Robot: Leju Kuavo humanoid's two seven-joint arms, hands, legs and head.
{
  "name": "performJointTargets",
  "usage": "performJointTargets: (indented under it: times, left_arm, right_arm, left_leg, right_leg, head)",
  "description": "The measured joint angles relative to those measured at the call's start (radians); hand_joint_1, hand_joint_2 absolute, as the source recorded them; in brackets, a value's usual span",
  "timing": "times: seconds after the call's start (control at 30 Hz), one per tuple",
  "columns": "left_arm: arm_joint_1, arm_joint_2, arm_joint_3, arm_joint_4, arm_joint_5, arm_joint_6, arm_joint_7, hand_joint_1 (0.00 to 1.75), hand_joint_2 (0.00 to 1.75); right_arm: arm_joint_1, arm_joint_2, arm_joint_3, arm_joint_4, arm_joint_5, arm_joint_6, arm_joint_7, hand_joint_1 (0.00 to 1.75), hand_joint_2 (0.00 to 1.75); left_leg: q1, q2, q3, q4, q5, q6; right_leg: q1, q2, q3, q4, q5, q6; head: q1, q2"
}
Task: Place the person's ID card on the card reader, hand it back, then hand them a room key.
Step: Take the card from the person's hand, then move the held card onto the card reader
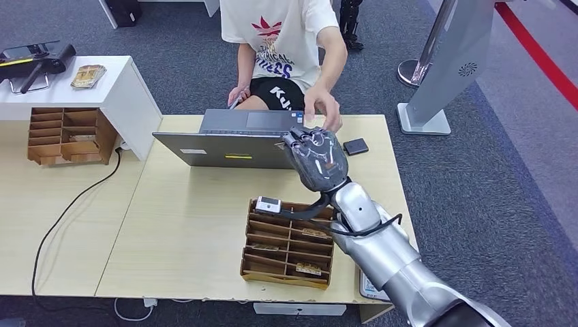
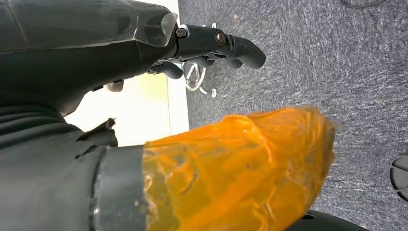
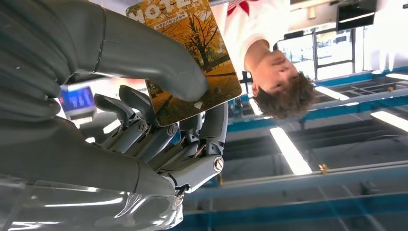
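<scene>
Right wrist view: right robot hand (image 3: 144, 120) pinches one room key (image 3: 192, 57); left robot hand (image 2: 144, 57) state unclear.

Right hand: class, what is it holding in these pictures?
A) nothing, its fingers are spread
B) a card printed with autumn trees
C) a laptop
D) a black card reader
B. In the right wrist view the thumb presses a card with yellow autumn trees against the fingers; the head view shows the right hand raised toward the person's hand.

Glossy printed room key (image 3: 192, 62); matt wood-grain table (image 1: 191, 225); cardboard organizer (image 1: 286, 245).
</scene>
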Motion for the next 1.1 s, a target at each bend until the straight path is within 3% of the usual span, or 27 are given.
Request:
performJointTargets:
  times: [0.27,0.5,0.6,0.8,1.1]
  left_arm:
    - [0.001,-0.001,0.000,0.000,0.036,0.022,-0.004,0.00,0.00]
    - [0.003,-0.007,0.000,0.000,0.058,0.053,-0.006,0.00,0.00]
    - [0.003,-0.010,0.000,0.000,0.066,0.063,-0.004,0.00,0.00]
    - [0.004,-0.012,0.000,0.000,0.082,0.078,0.001,0.00,0.00]
    - [0.005,-0.019,0.003,0.000,0.104,0.094,0.005,0.00,0.00]
  right_arm:
    - [0.148,0.034,-0.090,-0.178,-0.367,0.078,-0.106,1.75,1.75]
    - [0.334,0.064,-0.192,-0.391,-0.850,0.263,-0.185,1.75,1.75]
    - [0.397,0.067,-0.232,-0.460,-0.997,0.333,-0.189,1.75,1.75]
    - [0.500,0.062,-0.305,-0.540,-1.129,0.390,-0.180,1.75,1.75]
    - [0.640,0.028,-0.417,-0.583,-1.179,0.395,-0.166,1.75,1.75]
  left_leg:
    - [0.000,0.000,0.000,0.000,0.000,0.000]
    - [0.000,-0.001,-0.001,0.000,-0.001,0.000]
    - [0.000,0.000,-0.001,0.000,-0.001,0.000]
    - [0.000,0.000,-0.001,0.000,-0.001,0.000]
    - [0.000,0.000,-0.001,0.000,-0.002,0.000]
  right_leg:
    - [0.000,0.000,0.000,0.000,0.000,0.000]
    - [0.000,0.000,0.000,0.000,-0.001,0.000]
    - [0.000,0.000,-0.001,0.000,-0.001,0.000]
    - [0.000,0.000,-0.001,-0.001,-0.001,0.000]
    - [0.000,0.000,-0.001,-0.001,-0.001,0.001]
  head:
    - [0.000,0.000]
    - [0.000,0.000]
    - [0.000,0.000]
    - [0.000,0.000]
    - [0.000,0.000]
